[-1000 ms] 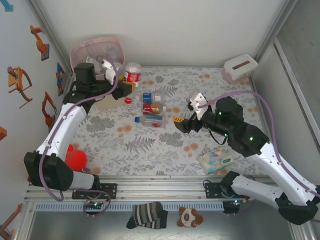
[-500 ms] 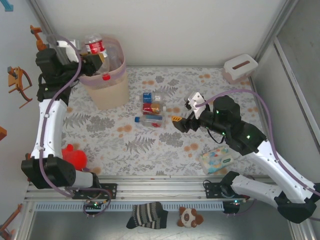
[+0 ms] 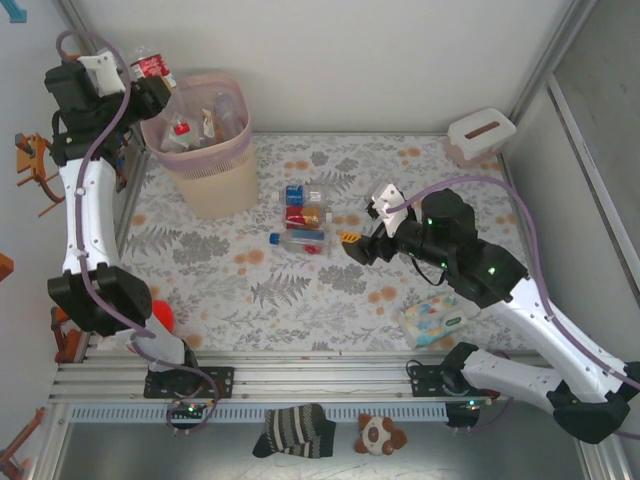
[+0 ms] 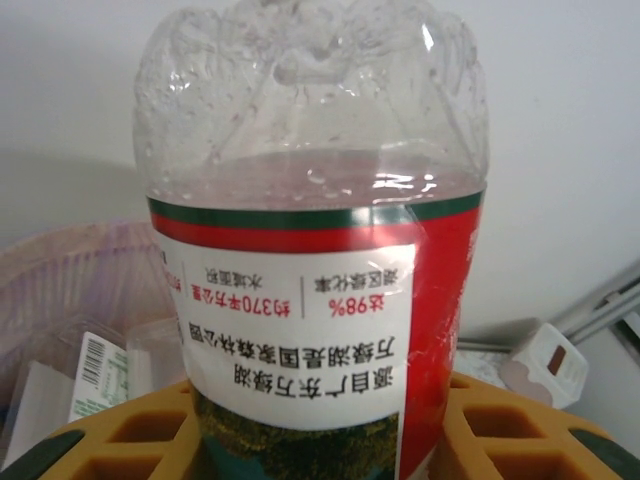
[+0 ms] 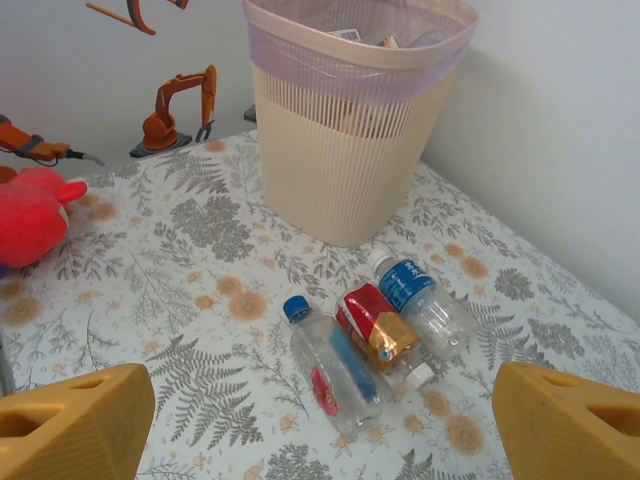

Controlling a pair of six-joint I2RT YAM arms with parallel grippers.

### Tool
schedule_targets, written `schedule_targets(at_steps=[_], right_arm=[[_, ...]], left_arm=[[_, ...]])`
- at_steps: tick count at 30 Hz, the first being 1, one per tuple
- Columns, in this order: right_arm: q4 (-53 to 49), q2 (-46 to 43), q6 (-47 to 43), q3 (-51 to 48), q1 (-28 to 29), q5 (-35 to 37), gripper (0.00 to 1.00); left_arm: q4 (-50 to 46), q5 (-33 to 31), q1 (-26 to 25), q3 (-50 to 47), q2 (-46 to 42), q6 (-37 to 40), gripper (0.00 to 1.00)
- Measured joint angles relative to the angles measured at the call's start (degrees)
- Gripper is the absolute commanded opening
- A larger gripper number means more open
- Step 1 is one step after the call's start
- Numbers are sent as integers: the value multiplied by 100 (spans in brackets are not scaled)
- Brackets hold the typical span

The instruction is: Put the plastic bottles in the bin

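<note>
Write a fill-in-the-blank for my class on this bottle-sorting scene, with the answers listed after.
The left gripper holds a bottle with a ___ label.
___ bottles lie on the table near the bin.
The right gripper has its jaws ___.
Missing words: red; three; open.

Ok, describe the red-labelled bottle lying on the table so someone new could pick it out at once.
Find the beige bin with the pink liner at the far left of the floral table. To its right three bottles lie side by side. Yours is the middle bottle, red and yellow label, between the blue-labelled bottle and the blue-capped bottle.
</note>
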Motion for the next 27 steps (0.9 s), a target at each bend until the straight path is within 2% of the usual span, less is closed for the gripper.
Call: schedule_targets(at_steps=[7,14,27], right_arm=[[2,20,-2,4,0,-4,86],[2,48,-2,4,0,-7,86],[4,63,0,4,0,-26,86]], left_arm=[[-953,-313,0,1056,997,122,39],[-1941,-452,-48,1550,1755,343,42],[-2935,-726,-225,1873,1991,951,50]])
